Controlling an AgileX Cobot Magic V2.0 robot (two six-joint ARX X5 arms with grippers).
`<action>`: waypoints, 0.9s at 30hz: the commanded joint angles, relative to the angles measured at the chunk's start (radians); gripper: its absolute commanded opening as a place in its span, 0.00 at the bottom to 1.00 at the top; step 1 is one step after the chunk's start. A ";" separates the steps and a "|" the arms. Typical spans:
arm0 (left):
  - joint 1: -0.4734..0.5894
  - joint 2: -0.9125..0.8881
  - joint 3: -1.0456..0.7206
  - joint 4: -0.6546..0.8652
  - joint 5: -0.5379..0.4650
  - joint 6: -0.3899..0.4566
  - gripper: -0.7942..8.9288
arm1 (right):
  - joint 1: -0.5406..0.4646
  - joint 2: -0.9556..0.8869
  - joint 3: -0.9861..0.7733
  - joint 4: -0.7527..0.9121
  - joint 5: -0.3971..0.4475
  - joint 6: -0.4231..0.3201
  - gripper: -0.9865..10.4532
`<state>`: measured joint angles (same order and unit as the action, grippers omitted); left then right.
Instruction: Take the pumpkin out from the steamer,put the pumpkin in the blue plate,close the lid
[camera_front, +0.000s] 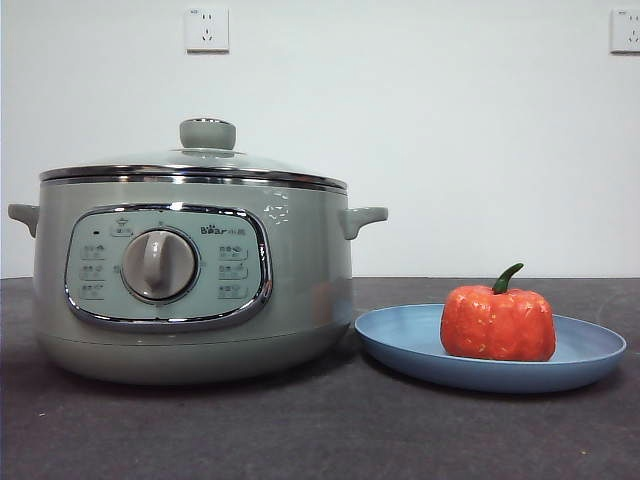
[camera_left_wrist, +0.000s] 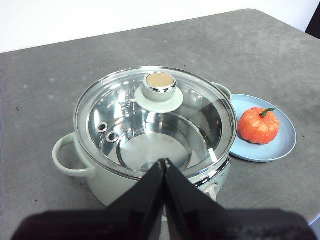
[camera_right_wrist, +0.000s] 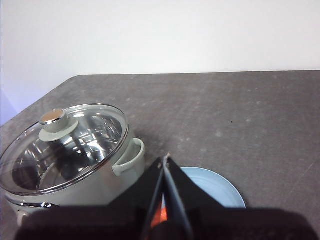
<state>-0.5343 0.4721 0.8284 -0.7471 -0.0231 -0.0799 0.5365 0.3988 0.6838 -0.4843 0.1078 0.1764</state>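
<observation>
while both claws hang pressed together | pumpkin (camera_right_wrist: 159, 218) seemingly under right claw (camera_right_wrist: 165, 162) | lid (camera_front: 195, 165) on

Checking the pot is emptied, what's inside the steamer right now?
Through the glass lid, the steamer shows only its bare steel bowl, no food. The pumpkin sits outside on the blue plate. Reflections hide parts of the bottom.
</observation>
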 joint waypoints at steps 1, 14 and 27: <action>-0.004 -0.002 -0.005 0.005 -0.002 -0.010 0.08 | 0.001 0.000 -0.010 0.003 0.003 0.012 0.09; 0.104 -0.129 -0.023 0.019 -0.010 0.103 0.08 | 0.001 0.000 -0.009 0.003 0.003 0.012 0.09; 0.452 -0.443 -0.549 0.396 0.003 0.152 0.08 | 0.001 0.000 -0.009 0.003 0.003 0.013 0.09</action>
<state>-0.0891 0.0376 0.3134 -0.3645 -0.0231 0.0566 0.5365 0.3992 0.6838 -0.4858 0.1078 0.1768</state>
